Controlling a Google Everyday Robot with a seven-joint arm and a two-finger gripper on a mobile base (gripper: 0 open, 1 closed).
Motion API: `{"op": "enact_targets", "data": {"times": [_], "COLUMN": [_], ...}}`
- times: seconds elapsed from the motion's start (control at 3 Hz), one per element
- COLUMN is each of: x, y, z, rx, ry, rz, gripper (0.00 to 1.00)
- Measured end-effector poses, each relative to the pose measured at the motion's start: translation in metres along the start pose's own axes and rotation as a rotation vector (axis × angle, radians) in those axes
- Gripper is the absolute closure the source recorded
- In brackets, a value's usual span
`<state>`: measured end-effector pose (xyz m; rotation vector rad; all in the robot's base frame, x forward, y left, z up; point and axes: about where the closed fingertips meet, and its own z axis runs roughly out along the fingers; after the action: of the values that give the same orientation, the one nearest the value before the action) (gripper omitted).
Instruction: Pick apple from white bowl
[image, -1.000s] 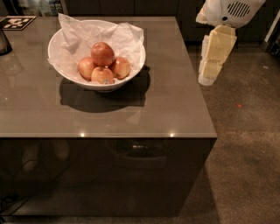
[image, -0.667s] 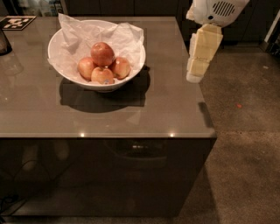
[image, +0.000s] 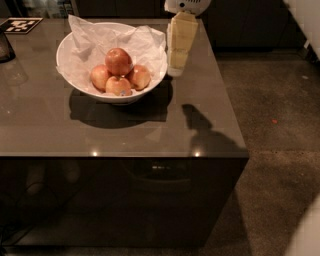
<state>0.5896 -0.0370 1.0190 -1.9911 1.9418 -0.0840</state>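
The white bowl (image: 80, 85), lined with crumpled white tissue paper, stands on the grey table at the back left. The deep red apple (image: 119, 61) sits on top of three paler orange-yellow apples in it. My gripper (image: 176, 66) hangs down from the top edge, just right of the bowl's rim and above the table. It is right of the apple and holds nothing that I can see.
The grey table (image: 120, 135) has its front edge near the middle of the view and its right edge by the dark floor (image: 275, 125). A black-and-white marker tag (image: 20, 25) lies at the table's back left corner. A dark object (image: 6, 47) stands at the left edge.
My gripper has moved left from beyond the table's right edge to just beside the bowl's right rim. The bowl and apples have not moved.
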Motion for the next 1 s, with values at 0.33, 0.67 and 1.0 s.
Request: {"op": "enact_targets", "data": {"times": [0.33, 0.67, 1.0], "x": [-0.041, -0.068, -0.075], "y": [-0.027, -0.044, -0.053], "z": [0.007, 0.011, 0.013], "rx": [0.026, 0.047, 0.078], "ry": [-0.008, -0.021, -0.042], "rz": [-0.069, -0.111, -0.112], "gripper": [0.00, 0.00, 0.00]}}
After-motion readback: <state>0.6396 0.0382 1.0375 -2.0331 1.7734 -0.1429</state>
